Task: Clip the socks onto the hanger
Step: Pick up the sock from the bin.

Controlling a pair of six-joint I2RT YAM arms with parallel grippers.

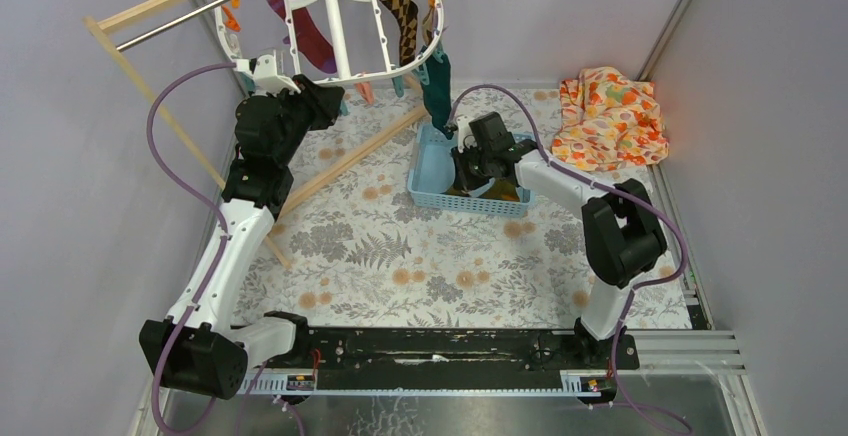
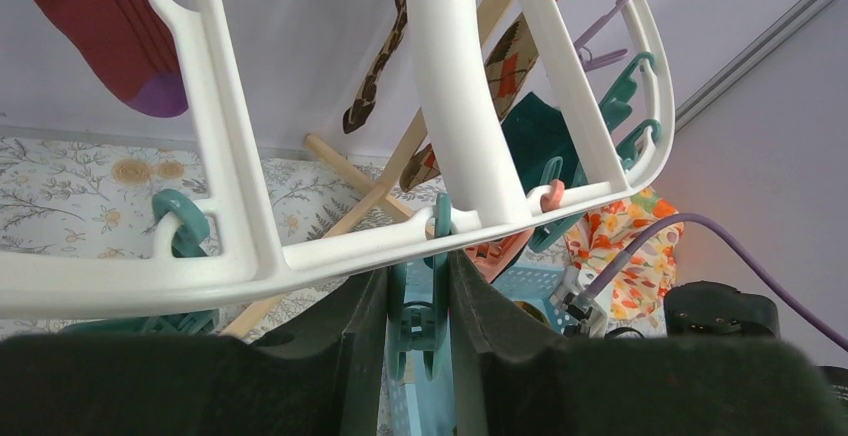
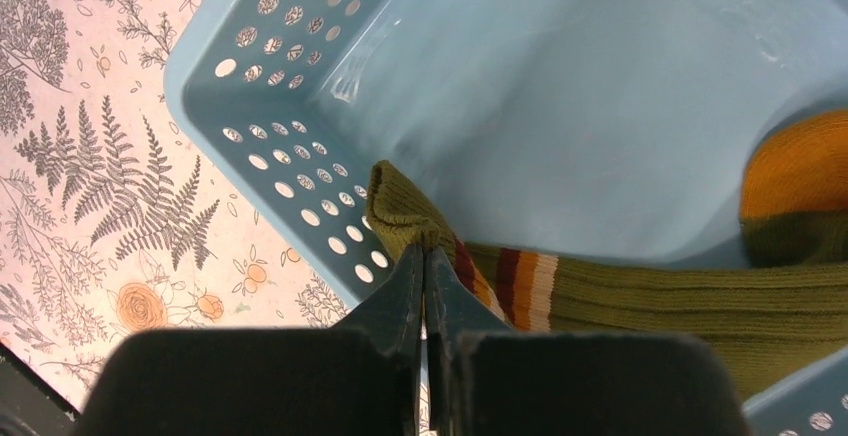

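Observation:
The white oval hanger point(image 1: 330, 71) hangs at the back left with a maroon sock point(image 1: 312, 41), an argyle sock point(image 1: 400, 6) and a dark teal sock point(image 1: 437, 91) clipped to it. My left gripper point(image 1: 335, 101) sits just under the hanger's rim point(image 2: 300, 256). It is shut on a teal clip point(image 2: 420, 321), pressing its two handles together. My right gripper point(image 1: 468, 171) is down in the blue basket point(image 1: 425, 171), shut point(image 3: 425, 254) on the cuff of an olive-mustard striped sock point(image 3: 640, 301). The sock's olive and orange foot point(image 3: 800, 186) lies in the basket.
A wooden-post rack with a metal bar point(image 1: 190, 11) carries the hanger, and one wooden leg point(image 1: 350, 156) slants across the mat. An orange floral cloth point(image 1: 610, 121) lies at the back right. Grey walls close both sides.

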